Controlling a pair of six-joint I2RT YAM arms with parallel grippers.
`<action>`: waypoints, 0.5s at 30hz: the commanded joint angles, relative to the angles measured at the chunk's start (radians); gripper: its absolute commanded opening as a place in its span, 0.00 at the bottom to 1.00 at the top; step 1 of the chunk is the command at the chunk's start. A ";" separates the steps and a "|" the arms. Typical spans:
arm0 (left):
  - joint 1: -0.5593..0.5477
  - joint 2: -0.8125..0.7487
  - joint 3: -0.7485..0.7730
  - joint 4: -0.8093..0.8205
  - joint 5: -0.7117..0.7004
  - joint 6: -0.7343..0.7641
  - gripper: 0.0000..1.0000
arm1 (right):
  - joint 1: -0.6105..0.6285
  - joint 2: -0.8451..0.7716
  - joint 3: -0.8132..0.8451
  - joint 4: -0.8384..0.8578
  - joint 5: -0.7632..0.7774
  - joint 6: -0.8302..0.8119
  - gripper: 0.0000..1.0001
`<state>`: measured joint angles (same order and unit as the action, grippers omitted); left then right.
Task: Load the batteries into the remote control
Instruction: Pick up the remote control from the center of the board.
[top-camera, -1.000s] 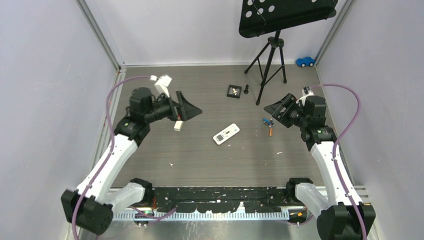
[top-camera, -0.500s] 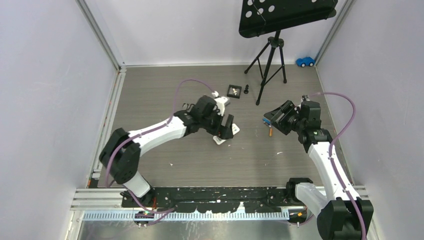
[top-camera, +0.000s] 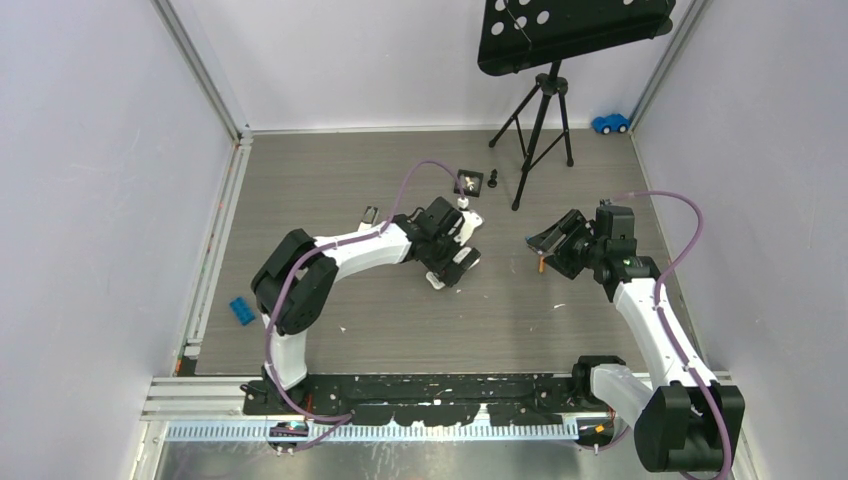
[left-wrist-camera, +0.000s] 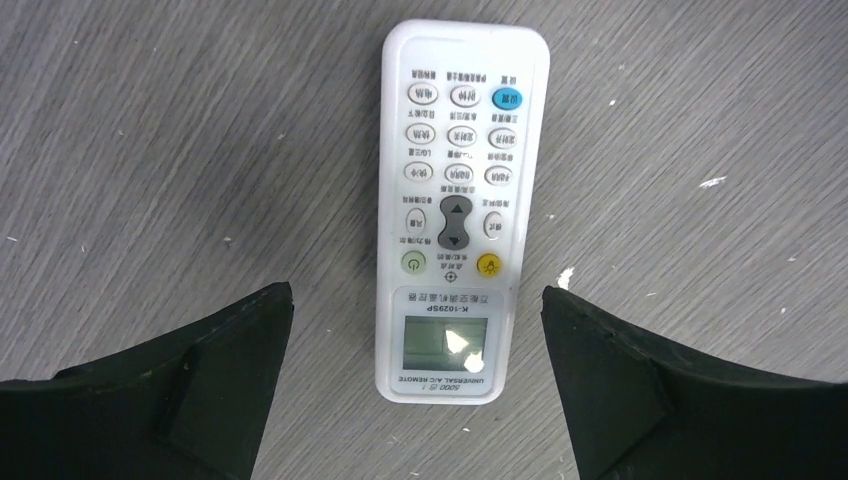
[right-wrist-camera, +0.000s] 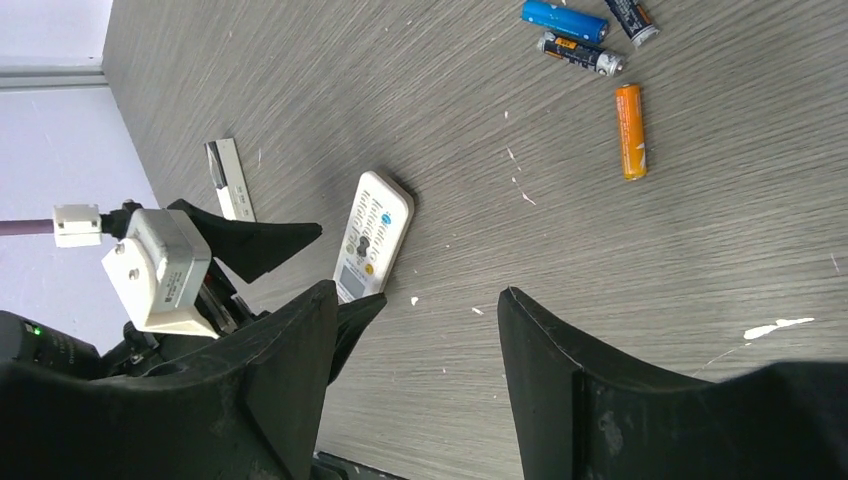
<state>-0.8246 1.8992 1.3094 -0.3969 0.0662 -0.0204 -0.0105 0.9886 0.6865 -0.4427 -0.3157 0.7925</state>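
A grey wood-grain counter (top-camera: 350, 320) with two robot arms reaching in from its near edge. A white remote (left-wrist-camera: 455, 200) lies flat near the middle, buttons facing up. The left pincer (left-wrist-camera: 416, 293) hangs directly above it, spread wide and holding nothing, one black finger on each side of the remote's small screen end. The remote's long axis runs straight out from between those fingers, away from the wrist, so closing them would catch it across its narrow width.

The batteries (right-wrist-camera: 583, 53) lie loose on the counter to the right of the remote and well apart from it: a close cluster of three, one of them blue, with an orange battery (right-wrist-camera: 630, 145) just beside them. The right pincer (right-wrist-camera: 418, 290) hovers near them, parted and empty. The left arm is the nearer one to the remote, the right arm to the batteries.

The battery slot is presumably on the remote's underside and is hidden. From above, the left arm covers most of the remote. A thin pale strip (right-wrist-camera: 228, 178) lies beyond the remote; whether it is the battery cover is unclear.
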 joint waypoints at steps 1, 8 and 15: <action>0.002 0.006 -0.008 0.006 -0.005 0.068 0.94 | -0.003 0.006 0.027 0.019 0.013 0.010 0.65; 0.002 0.043 0.002 -0.015 0.047 0.064 0.74 | -0.004 0.023 0.034 0.003 0.000 0.007 0.64; 0.002 0.037 -0.011 -0.024 0.012 0.046 0.37 | -0.002 0.017 0.024 -0.001 -0.022 0.008 0.64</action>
<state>-0.8246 1.9423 1.3041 -0.4057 0.0887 0.0311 -0.0105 1.0145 0.6865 -0.4496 -0.3161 0.7967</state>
